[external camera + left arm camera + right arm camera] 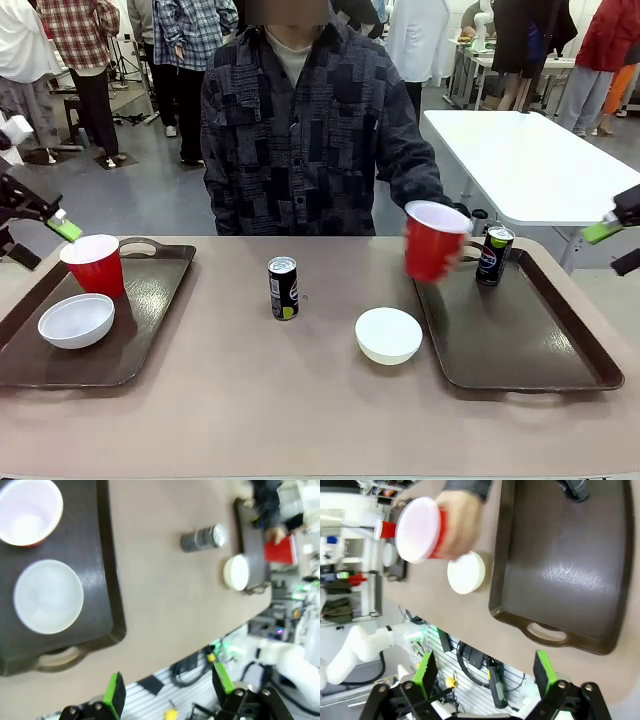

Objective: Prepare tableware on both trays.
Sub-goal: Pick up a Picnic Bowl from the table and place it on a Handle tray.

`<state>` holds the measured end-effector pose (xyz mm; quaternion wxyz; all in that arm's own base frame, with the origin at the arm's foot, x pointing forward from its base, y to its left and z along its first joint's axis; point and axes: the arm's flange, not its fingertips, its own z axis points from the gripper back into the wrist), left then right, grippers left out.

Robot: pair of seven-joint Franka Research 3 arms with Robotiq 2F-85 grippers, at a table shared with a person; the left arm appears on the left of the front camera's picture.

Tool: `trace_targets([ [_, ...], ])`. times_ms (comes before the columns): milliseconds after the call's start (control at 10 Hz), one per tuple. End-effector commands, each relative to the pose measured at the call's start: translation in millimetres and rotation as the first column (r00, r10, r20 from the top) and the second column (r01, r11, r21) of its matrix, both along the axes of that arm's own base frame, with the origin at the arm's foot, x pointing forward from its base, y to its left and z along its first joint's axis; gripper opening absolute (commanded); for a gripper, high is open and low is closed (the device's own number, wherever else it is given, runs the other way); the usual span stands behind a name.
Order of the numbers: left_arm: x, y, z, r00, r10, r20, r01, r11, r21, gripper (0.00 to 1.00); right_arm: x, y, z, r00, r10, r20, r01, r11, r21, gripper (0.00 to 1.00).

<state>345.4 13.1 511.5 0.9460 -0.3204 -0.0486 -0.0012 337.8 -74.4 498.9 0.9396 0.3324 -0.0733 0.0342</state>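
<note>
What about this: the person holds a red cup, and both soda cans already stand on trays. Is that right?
Not quite. Only one soda can stands on a tray, the right tray. The other can stands on the bare tabletop between the trays, as the front view shows. The person does hold a red cup.

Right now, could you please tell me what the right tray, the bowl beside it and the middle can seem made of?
Right tray: dark brown plastic, probably, semi-glossy; it mirrors the light. Bowl: smooth white, matte; plastic or ceramic, I cannot tell. Can: likely thin metal, with a silvery rim and printed dark sides.
</note>
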Motion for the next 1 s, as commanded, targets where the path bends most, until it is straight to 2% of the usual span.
trace_targets([
  [0,0.1,22.2,-7.0,0.998,0.059,0.035,-0.055,0.992,-0.117,0.92,8.9,39.8,-20.1,0.999,-0.026,-0.044,0.021,0.994,-0.106,1.00],
  [100,0.6,27.5,-10.0,0.996,0.075,0.051,-0.069,0.992,-0.107,0.92,12.5,52.4,-24.8,0.998,-0.023,-0.061,0.014,0.991,-0.135,1.00],
  [200,0.8,16.3,-1.3,0.999,0.047,0.005,-0.047,0.997,-0.058,0.92,-6.0,27.1,-22.2,0.995,0.021,-0.097,-0.041,0.978,-0.206,1.00],
  [300,0.8,16.3,-1.3,0.999,0.047,0.005,-0.047,0.997,-0.058,0.92,-28.0,-20.0,-10.6,0.996,0.023,-0.084,-0.039,0.982,-0.186,1.00],
  [400,0.8,16.3,-1.3,0.999,0.047,0.005,-0.047,0.997,-0.058,0.92,-35.9,-50.5,-0.5,0.999,-0.007,-0.049,0.000,0.990,-0.139,1.00],
  [900,0.8,16.3,-1.3,0.999,0.047,0.005,-0.047,0.997,-0.058,0.92,-16.0,-40.6,-19.6,0.993,-0.004,-0.116,-0.012,0.990,-0.143,1.00],
])
